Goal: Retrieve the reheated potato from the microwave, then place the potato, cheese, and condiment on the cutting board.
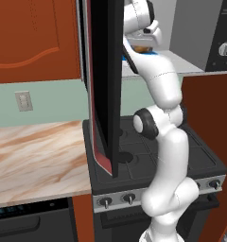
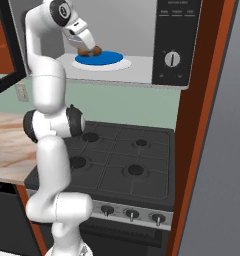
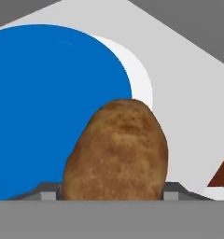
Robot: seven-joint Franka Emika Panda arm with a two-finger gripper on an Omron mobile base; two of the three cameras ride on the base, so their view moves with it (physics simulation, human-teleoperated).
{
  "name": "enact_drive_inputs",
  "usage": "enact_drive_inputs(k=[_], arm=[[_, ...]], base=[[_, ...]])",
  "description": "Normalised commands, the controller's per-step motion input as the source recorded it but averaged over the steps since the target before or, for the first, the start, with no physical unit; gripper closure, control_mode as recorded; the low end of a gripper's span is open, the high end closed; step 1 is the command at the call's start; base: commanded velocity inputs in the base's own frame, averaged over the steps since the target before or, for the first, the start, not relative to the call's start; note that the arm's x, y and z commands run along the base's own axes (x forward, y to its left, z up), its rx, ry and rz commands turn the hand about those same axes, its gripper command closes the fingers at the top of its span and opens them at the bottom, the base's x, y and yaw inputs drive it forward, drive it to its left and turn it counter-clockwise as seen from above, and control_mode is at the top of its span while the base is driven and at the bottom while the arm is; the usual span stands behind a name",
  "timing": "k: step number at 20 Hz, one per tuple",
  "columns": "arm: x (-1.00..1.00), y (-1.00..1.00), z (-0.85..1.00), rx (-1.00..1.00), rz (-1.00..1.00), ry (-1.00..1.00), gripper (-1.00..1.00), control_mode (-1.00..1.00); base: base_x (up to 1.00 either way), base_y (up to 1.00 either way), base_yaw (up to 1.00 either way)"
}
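Hand view puts the potato (image 3: pixel 116 151) squarely between the gripper's (image 3: pixel 115 195) two fingertips, one on each side and pressed up to its flanks, so the gripper looks to be grasping the potato, though I cannot tell how firm the hold is. Behind it lies the blue plate (image 3: pixel 48 102) on a white turntable (image 3: pixel 143 88) on the microwave floor.

In the right base view the microwave (image 2: pixel 142 45) is open, and the gripper (image 2: pixel 89 50) reaches down onto the potato (image 2: pixel 96 50) at the left edge of the plate (image 2: pixel 104 56), inside the cavity above the stove (image 2: pixel 122 165). The left base view shows the open door (image 1: pixel 106 90) edge-on and swung out towards the camera, with the arm going in behind it, and the counter (image 1: pixel 35 156) to the left of the stove.

As a judgement, the task is in its first part: the door is open and the potato is being gripped, but it is not yet out of the microwave. Left to do are lifting it clear and setting it on the cutting board, then the cheese and the condiment as well; where those three are I cannot say.

On writing: the control panel (image 2: pixel 176 40) at the right of the microwave has a row of small pale labels at its top and marks around the white knob (image 2: pixel 172 59), all too small to read. No brand is legible anywhere.
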Motion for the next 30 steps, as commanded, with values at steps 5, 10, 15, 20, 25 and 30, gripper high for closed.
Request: enact_drive_inputs(k=[5, 10, 15, 20, 25, 30], arm=[[-0.66, -0.12, -0.32, 0.02, 0.00, -0.13, 1.00, -1.00], [-0.71, -0.15, -0.46, 0.00, 0.01, -0.20, 1.00, -1.00], [-0.68, -0.12, -0.39, 0.00, 0.00, -0.21, 1.00, -1.00], [-0.56, -0.13, -0.12, 0.03, 0.00, -0.14, 1.00, -1.00], [-0.47, -0.17, 0.06, 0.02, 0.03, -0.03, 1.00, -1.00], [-0.54, -0.14, 0.15, 0.03, 0.05, 0.03, 1.00, -1.00]], base=[[0.00, 0.00, 0.00], [0.00, 0.00, 0.00], [0.00, 0.00, 0.00], [0.00, 0.00, 0.00], [0.00, 0.00, 0.00], [0.00, 0.00, 0.00]])
